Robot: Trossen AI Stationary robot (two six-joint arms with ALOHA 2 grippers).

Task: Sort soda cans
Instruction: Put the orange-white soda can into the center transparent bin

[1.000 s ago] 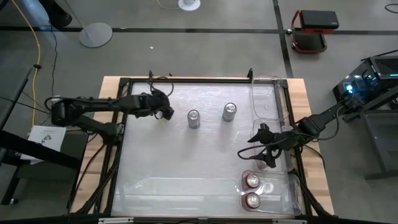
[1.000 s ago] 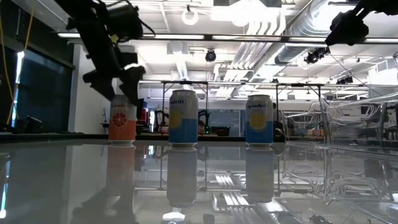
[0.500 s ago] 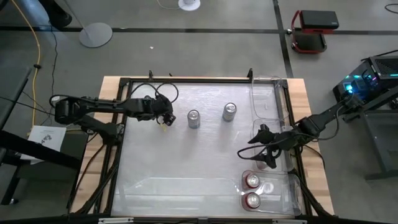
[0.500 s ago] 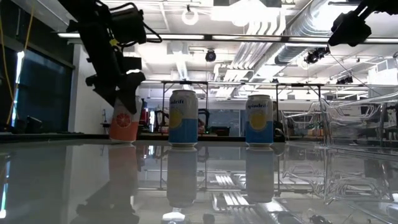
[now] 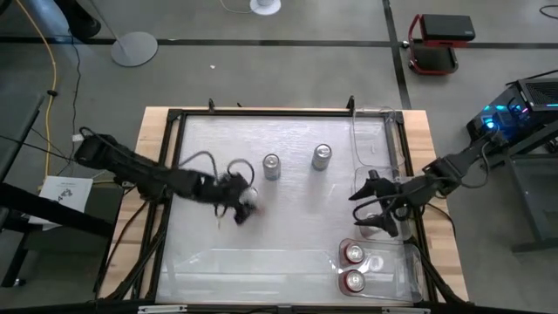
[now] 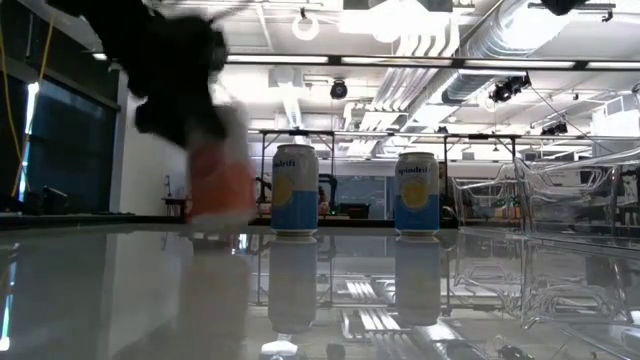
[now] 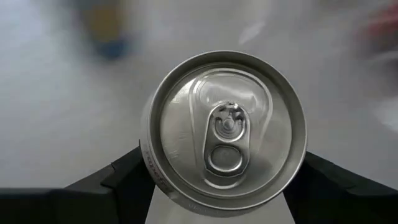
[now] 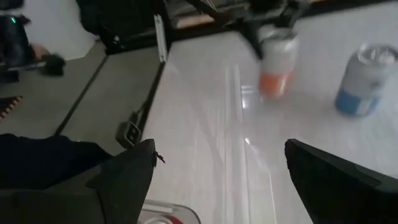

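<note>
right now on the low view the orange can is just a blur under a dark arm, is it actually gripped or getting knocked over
observer: gripped. the left wrist view looks down on the orange can, and its silver top sits between the two fingers of the left gripper.
operator: where's the other arm, i only catch a bit of it up top
observer: the right gripper is open, on the table's right side, close to the clear bin in the near right corner.
operator: anything in that bin yet
observer: yes, two red cans stand in it, tops up.
</note>
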